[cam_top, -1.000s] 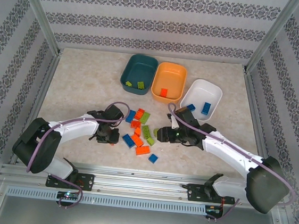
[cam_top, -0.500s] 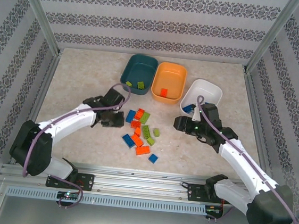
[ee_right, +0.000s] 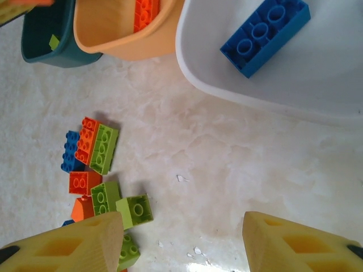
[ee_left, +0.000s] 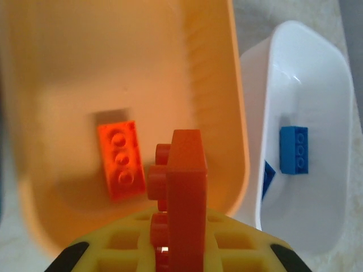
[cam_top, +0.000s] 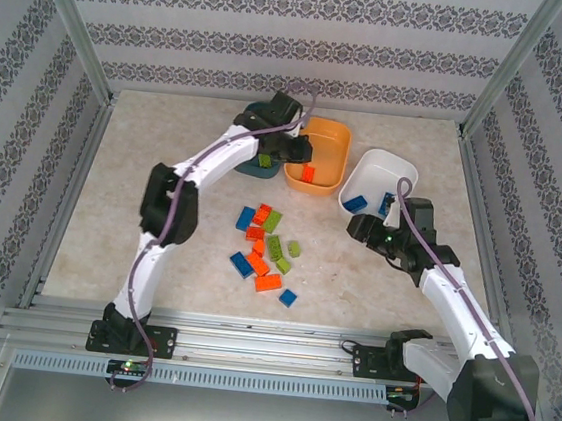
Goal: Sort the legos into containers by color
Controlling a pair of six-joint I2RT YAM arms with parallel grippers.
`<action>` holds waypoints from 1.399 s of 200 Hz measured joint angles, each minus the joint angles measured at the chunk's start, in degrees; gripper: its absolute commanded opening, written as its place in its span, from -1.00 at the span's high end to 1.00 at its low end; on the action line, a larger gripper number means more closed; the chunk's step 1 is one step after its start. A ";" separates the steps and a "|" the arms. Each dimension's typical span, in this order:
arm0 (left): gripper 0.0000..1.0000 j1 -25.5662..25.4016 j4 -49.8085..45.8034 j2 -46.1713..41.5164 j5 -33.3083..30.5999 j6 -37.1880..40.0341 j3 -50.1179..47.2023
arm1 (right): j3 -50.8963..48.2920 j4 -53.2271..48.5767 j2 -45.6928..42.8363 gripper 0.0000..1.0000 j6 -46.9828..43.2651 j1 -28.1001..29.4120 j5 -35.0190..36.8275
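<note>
From above, the left arm was seen reaching far across the table point(cam_top: 148, 136) to the orange tray point(cam_top: 341, 134), though its fingertips were masked there by the wrist. What was hidden was supplied by the left wrist view. There the left gripper point(ee_left: 182, 229) was shown clenched on an orange brick point(ee_left: 186, 164), which was held on edge between the yellow fingers point(ee_left: 127, 241) over the near end of the orange tray. A second orange brick point(ee_left: 119, 160) was seen lying flat on that tray's floor, hollow underside up. Just beside it the white tray point(ee_left: 317, 68) was shown with a blue brick point(ee_left: 294, 149) on its floor. A darker blue shape point(ee_left: 267, 178) half hidden behind the rim was probably another brick.

In the right wrist view the right gripper point(ee_right: 181, 241) was seen released, its fingers set wide apart with nothing between them, above bare table just beside the white tray. The teal tray point(ee_right: 39, 42) was caught at the top left corner of that view. There, as from above, a green brick point(cam_top: 264, 159) could be made out in it, close against the left arm. The loose bricks point(cam_top: 267, 244), orange, blue and green mixed, were seen scattered mid-table between the two arms, apart from all three trays.
</note>
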 measured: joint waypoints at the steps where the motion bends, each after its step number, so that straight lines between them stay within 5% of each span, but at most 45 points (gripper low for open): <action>1: 0.84 0.00 -0.31 0.81 0.15 -0.02 1.22 | -0.07 0.00 0.00 -0.17 0.00 -0.07 -0.09; 42: 0.80 0.00 -4.79 15.02 1.86 -0.22 18.60 | -1.14 0.22 0.00 -0.16 -0.17 -1.68 -0.74; 131: 0.67 0.00 -6.08 16.59 3.30 -1.49 19.39 | -1.62 0.96 0.00 -0.17 -0.20 -1.79 -1.25; 149: 0.45 0.00 -6.12 16.59 3.32 -1.51 19.39 | -1.88 1.07 0.00 -0.17 -0.20 -1.77 -1.60; 181: 0.34 0.00 -6.45 16.59 3.56 -1.70 19.39 | -1.99 1.05 0.07 -0.19 -0.66 -1.42 -1.62; 242: 0.22 -0.02 -7.17 15.63 3.56 -1.64 18.91 | 3.15 -2.10 9.55 -0.25 -3.76 11.45 -0.11; 280: 0.15 -0.02 -8.24 7.76 3.04 -0.52 11.76 | 8.59 -3.41 16.70 -0.25 -4.94 18.99 2.21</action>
